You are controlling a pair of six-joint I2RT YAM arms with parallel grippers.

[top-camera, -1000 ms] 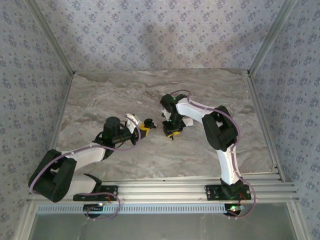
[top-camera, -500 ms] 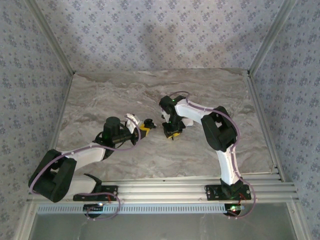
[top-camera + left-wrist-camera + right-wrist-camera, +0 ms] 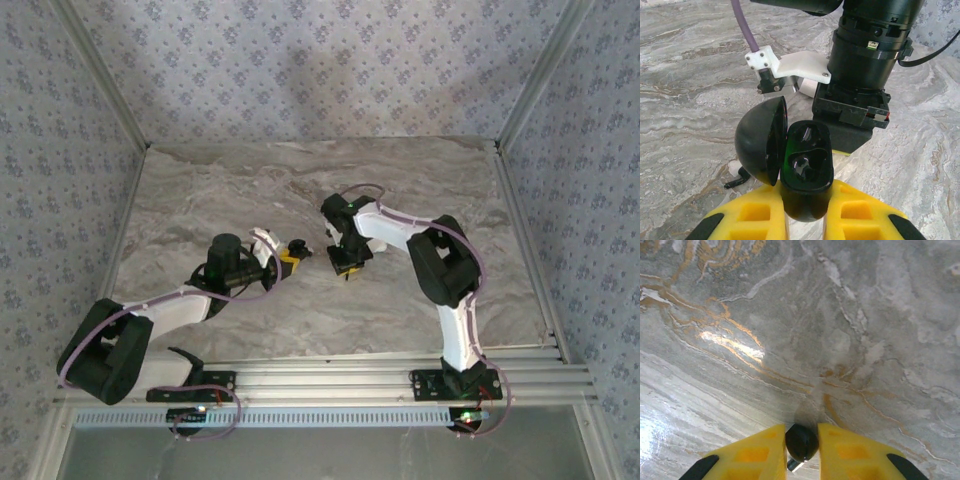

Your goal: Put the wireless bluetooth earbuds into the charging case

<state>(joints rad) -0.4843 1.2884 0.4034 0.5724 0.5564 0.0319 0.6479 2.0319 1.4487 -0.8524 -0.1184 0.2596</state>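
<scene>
The right gripper is closed down on the black earbud, pinching it at the very tips of its yellow fingers close to the table. Whether the earbud is clear of the surface cannot be determined. A tip grip of this kind leaves most of the earbud exposed for seating. The left gripper is clamped on the lower body of the charging case. The lid is swung open to one side and the wells face up toward the left wrist camera, so the case serves as a fixed receptacle. Both grippers stand near the table's centre, close together but apart. The likely next step is to align the earbud over a well.
</scene>
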